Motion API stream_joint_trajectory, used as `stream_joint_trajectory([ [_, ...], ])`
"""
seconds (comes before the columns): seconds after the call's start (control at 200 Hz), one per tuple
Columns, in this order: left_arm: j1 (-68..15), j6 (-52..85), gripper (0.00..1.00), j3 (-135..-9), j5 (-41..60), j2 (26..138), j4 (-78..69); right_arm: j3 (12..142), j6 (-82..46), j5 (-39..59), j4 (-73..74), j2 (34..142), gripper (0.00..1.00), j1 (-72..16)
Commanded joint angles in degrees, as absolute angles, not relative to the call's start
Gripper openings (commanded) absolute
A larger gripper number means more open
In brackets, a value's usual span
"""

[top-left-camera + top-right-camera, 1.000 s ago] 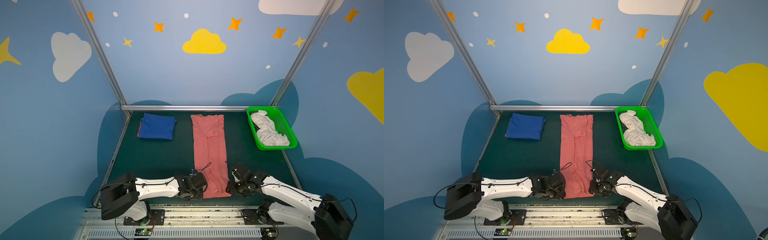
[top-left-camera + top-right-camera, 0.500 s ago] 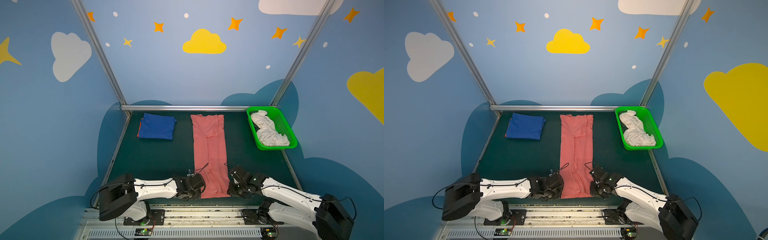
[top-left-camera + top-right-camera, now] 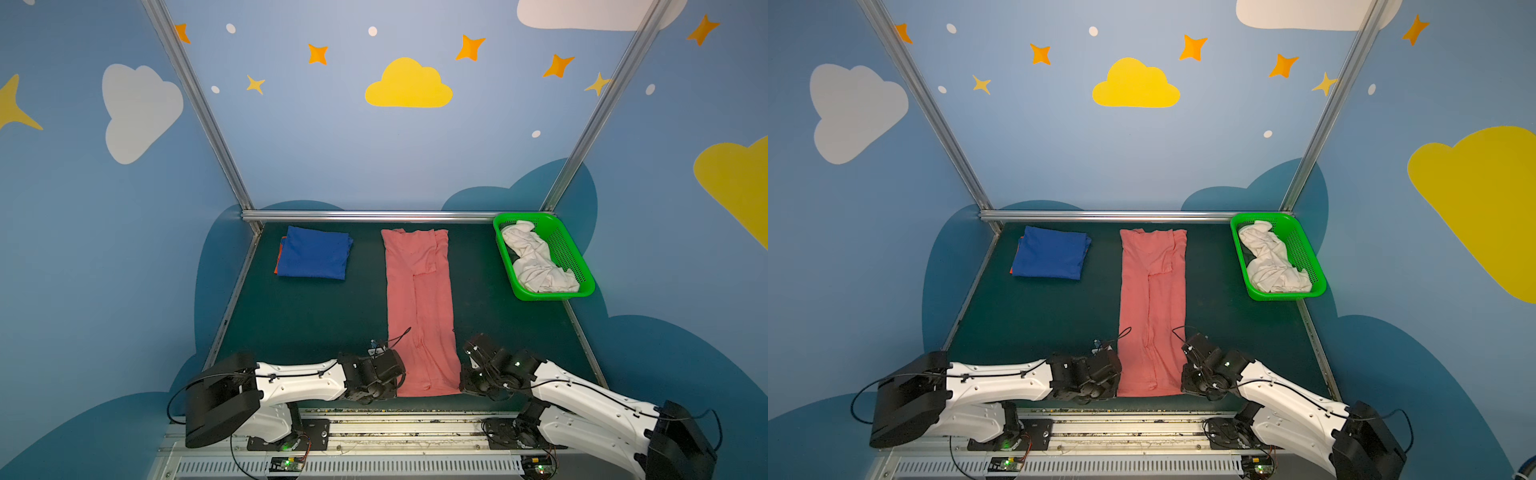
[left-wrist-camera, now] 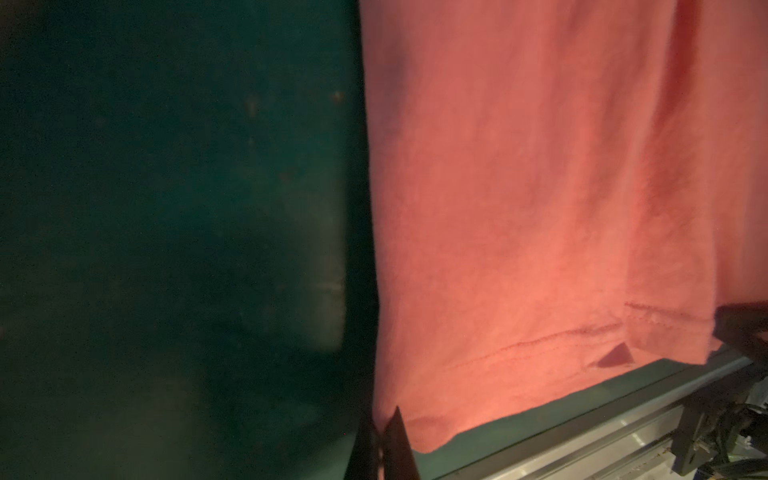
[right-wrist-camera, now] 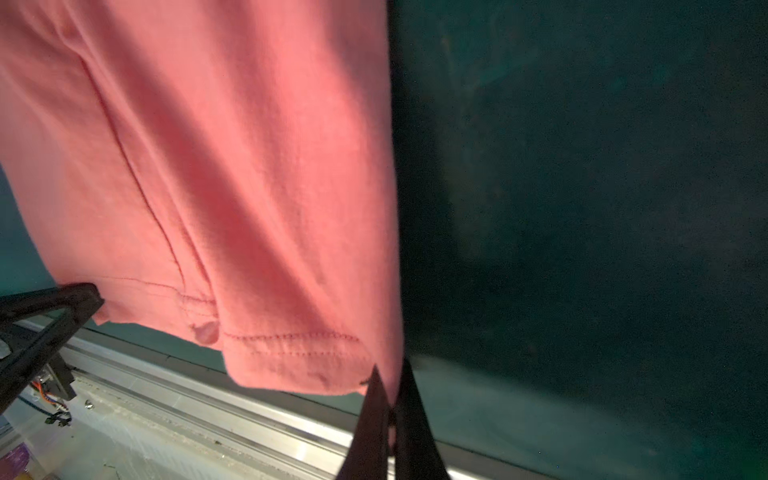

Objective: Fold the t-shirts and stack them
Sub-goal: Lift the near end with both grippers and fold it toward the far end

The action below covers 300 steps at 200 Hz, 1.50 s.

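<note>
The salmon-pink t-shirt (image 3: pixel 419 311) is laid lengthwise down the middle of the dark green table (image 3: pixel 316 316). It is narrowed into a long strip, with its sides and sleeves turned inward, the collar at the far end and the hem at the near edge. Its two near hem corners are pinched. In the wrist views the left gripper (image 4: pixel 383 436) is seen closed tight on the left corner and the right gripper (image 5: pixel 390 399) closed tight on the right corner, with a thin fold of pink cloth trapped between each pair of jaws. The corners are judged to be held as a pair so that the hem can be raised evenly and carried toward the collar, halving the strip without skewing it. At the far left a folded royal blue t-shirt (image 3: pixel 313 252) is set squarely on an orange t-shirt (image 3: pixel 277 262), of which only a thin edge is shown along the left side. This is taken to be the finished stack, kept well apart from the strip being worked. At the far right a green basket (image 3: pixel 552 296) is placed, in which the white t-shirt (image 3: pixel 534 259) is left crumpled, presumably awaiting its turn. Four t-shirts are counted: two stacked, one partly folded and one unfolded. One basket and two grippers are counted, both grippers closed on cloth.
</note>
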<state>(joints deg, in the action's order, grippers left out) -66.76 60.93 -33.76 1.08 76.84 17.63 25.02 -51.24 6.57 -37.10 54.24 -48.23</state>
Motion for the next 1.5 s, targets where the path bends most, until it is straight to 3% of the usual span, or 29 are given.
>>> stream_joint_trajectory([
  [0.0, -66.45, 60.05, 0.05, -35.22, -1.01, 75.37, 22.06, 26.05, -51.16, 5.62, -41.13, 53.19, 0.00, -48.60],
  [0.24, -64.62, 55.76, 0.05, -42.84, -4.56, 73.14, 29.66, 34.68, -48.78, 2.22, -45.93, 54.29, 0.00, -48.52],
  [0.406, -58.63, 50.09, 0.05, -47.21, -3.31, 72.83, 31.48, 41.38, -45.20, -3.11, -47.75, 56.68, 0.00, -46.72],
  [0.621, -49.45, 42.36, 0.05, -53.63, 0.85, 76.15, 33.19, 49.20, -37.68, 0.02, -45.64, 63.65, 0.00, -39.08],
  [0.961, -36.28, 31.32, 0.05, -69.11, 8.55, 90.39, 37.10, 65.95, -28.22, 2.34, -46.08, 81.75, 0.00, -28.64],
  [1.497, -24.82, 21.01, 0.05, -97.48, 19.26, 115.07, 44.38, 89.35, -21.81, 13.67, -45.56, 106.99, 0.00, -17.87],
])
